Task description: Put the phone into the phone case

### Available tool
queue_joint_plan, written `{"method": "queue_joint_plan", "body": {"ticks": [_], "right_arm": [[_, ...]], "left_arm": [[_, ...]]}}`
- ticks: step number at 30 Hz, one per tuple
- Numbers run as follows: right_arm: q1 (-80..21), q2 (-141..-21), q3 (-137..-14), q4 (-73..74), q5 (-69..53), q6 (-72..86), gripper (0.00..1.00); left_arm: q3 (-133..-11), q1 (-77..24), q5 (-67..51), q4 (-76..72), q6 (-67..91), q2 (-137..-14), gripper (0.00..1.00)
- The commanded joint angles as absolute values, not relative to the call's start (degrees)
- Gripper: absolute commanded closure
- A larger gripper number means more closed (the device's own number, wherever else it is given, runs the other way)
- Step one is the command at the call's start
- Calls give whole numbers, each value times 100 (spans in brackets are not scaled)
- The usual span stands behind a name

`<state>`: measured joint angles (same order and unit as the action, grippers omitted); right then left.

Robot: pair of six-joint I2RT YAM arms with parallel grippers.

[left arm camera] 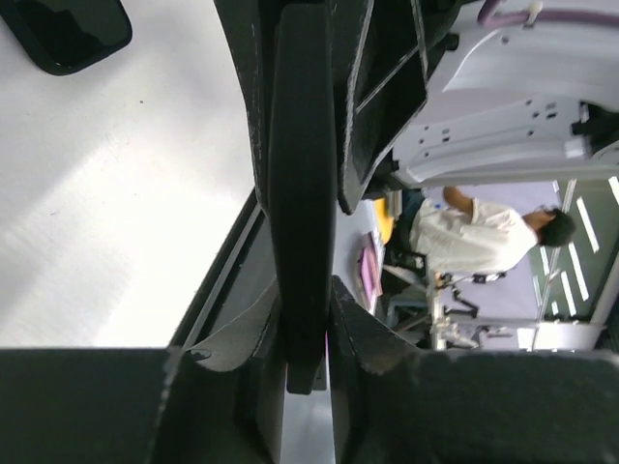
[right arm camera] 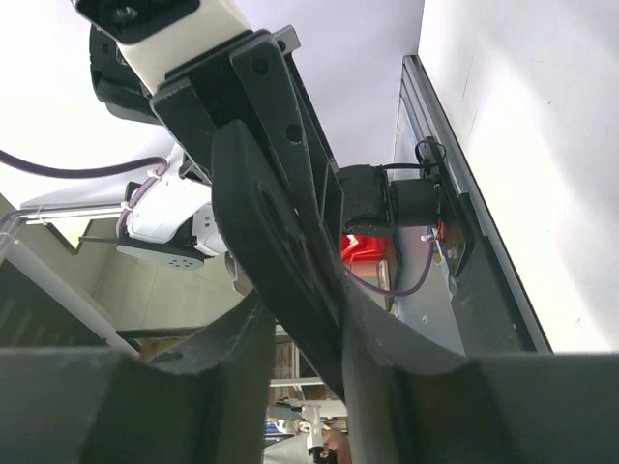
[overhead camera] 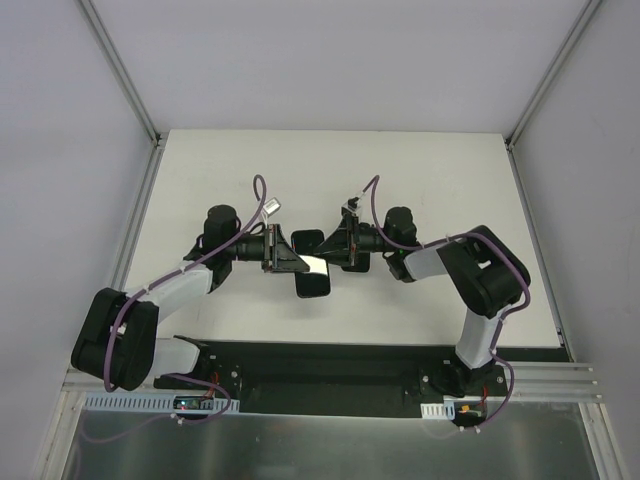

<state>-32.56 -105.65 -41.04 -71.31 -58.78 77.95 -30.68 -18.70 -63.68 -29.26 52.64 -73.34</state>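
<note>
The phone case, a thin all-black shell, is held edge-on in the air between both grippers over the middle of the table. My left gripper is shut on one end of it, also seen from above. My right gripper is shut on the other end, facing the left one. The phone lies flat on the table under my right gripper, glossy black face up. One of its rounded corners shows in the left wrist view.
The white table has metal rails along its left and right sides. A black base strip runs along the near edge between the two arm bases. Purple cables loop over both wrists.
</note>
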Motion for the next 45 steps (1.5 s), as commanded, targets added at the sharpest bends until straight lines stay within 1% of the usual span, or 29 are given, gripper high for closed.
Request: {"method": "queue_joint_plan", "body": {"ticks": [1, 3, 4, 7, 10, 14, 15, 19, 25, 27, 30, 31, 32, 33, 37, 41, 42, 43, 44, 45], "right_arm": [[-3305, -10424, -4122, -8771, -5932, 7814, 59], [-3305, -10345, -4052, -8771, -6002, 7770, 53], [-3305, -10319, -4026, -8771, -6029, 7674, 47], [-3305, -10266, -3797, -8771, -6170, 7480, 40], [-3375, -10274, -3473, -8772, -6275, 7138, 37], [-3550, -10134, -3191, -8780, -6276, 6812, 38], [-3577, -10099, -3121, -8772, -6249, 6742, 39], [-3647, -9958, -3015, -8780, -6179, 6688, 50], [-3709, -9835, -2927, -8772, -6144, 6671, 53], [-3744, -9756, -2892, -8780, -6109, 6653, 55], [-3753, -9633, -2909, -8780, -6047, 6706, 68], [-3744, -9589, -2927, -8780, -6029, 6723, 76], [-3744, -9580, -2935, -8780, -6003, 6732, 79], [-3744, -9554, -2944, -8780, -5994, 6724, 85], [-3753, -9484, -2997, -8780, -5977, 6767, 93], [-3762, -9422, -3067, -8780, -5889, 6873, 96], [-3762, -9396, -3137, -8780, -5880, 6934, 96], [-3779, -9396, -3172, -8772, -5871, 6987, 92], [-3771, -9387, -3190, -8771, -5880, 7005, 85], [-3779, -9361, -3208, -8780, -5862, 7040, 67]], "left_arm": [[-3041, -1942, -6539, -3489, 5414, -7374, 87], [-3059, -1942, -6522, -3498, 5458, -7357, 90], [-3067, -1934, -6513, -3515, 5475, -7330, 92], [-3111, -1934, -6434, -3594, 5624, -7260, 94], [-3146, -1934, -6381, -3884, 5941, -7190, 95], [-3243, -1925, -6267, -3885, 6196, -7067, 97], [-3278, -1925, -6241, -3859, 6205, -7049, 97], [-3331, -1881, -6030, -3534, 6144, -7014, 98], [-3252, -1793, -5898, -3419, 6170, -7084, 98], [-3234, -1793, -5906, -3436, 6187, -7101, 98], [-3208, -1793, -5915, -3480, 6231, -7154, 97], [-3199, -1793, -5932, -3524, 6275, -7172, 97], [-3191, -1793, -5959, -3551, 6301, -7181, 97], [-3182, -1793, -6011, -3629, 6337, -7189, 96], [-3103, -1793, -6205, -4051, 6696, -7295, 94], [-3006, -1793, -6293, -4210, 6750, -7242, 83], [-2988, -1793, -6293, -4210, 6741, -7216, 84], [-2971, -1793, -6319, -4245, 6733, -7172, 86], [-2945, -1793, -6354, -4263, 6750, -7146, 90], [-2936, -1793, -6363, -4280, 6794, -7128, 92]]}}
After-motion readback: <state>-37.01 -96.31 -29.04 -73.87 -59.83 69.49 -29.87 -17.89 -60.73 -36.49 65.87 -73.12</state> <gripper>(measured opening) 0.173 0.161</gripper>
